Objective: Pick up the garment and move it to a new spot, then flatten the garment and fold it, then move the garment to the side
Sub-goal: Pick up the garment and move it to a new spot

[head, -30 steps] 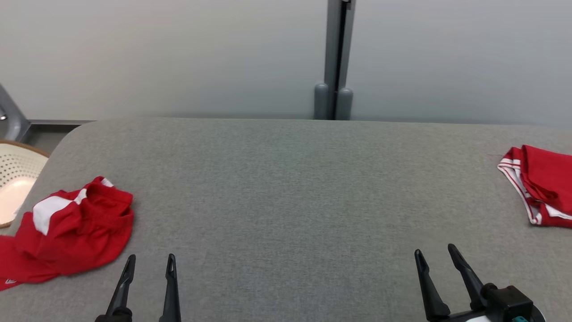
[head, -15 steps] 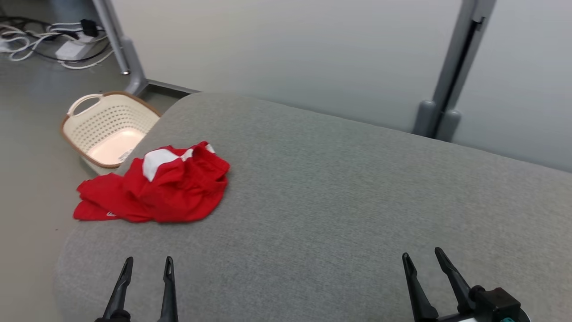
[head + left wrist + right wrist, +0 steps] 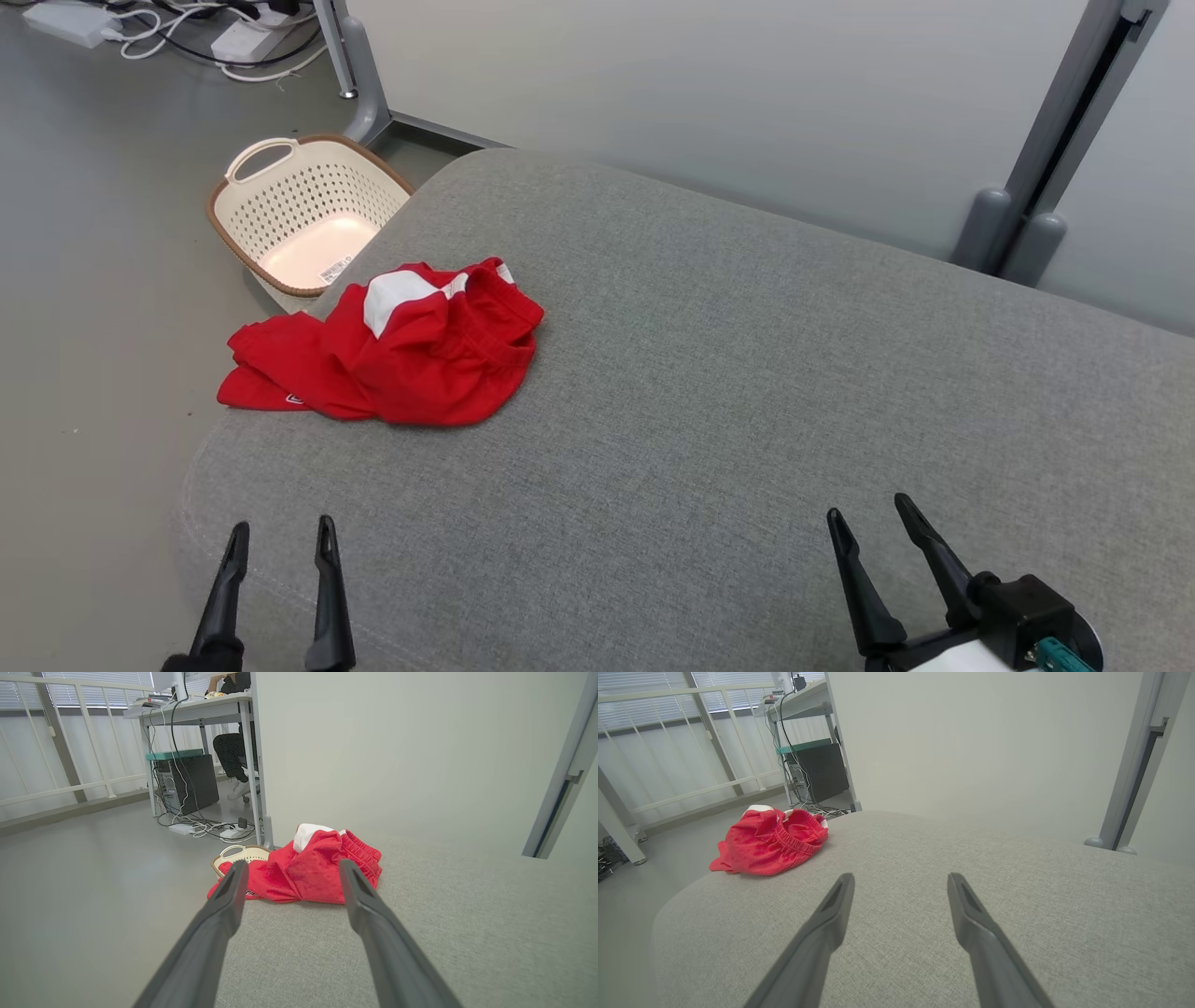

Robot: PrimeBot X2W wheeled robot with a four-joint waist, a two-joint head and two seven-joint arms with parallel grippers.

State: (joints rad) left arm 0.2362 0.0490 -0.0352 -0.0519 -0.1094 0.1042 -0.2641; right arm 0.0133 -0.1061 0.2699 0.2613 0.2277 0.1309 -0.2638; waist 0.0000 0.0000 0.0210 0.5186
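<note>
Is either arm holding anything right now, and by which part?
Nothing is held. The left end effector and right end effector are both open and empty, apart from the crumpled red garment lying on the grey table.

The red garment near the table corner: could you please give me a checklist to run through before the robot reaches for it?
1. Open left claw: ok.
2. Open right claw: ok.
3. Both claws empty: ok.
4. Bare table between left claw and garment: ok.
5. Whole garment on table: not ok, one part overhangs the edge beside the basket.
6. Flat garment: not ok, crumpled.
</note>
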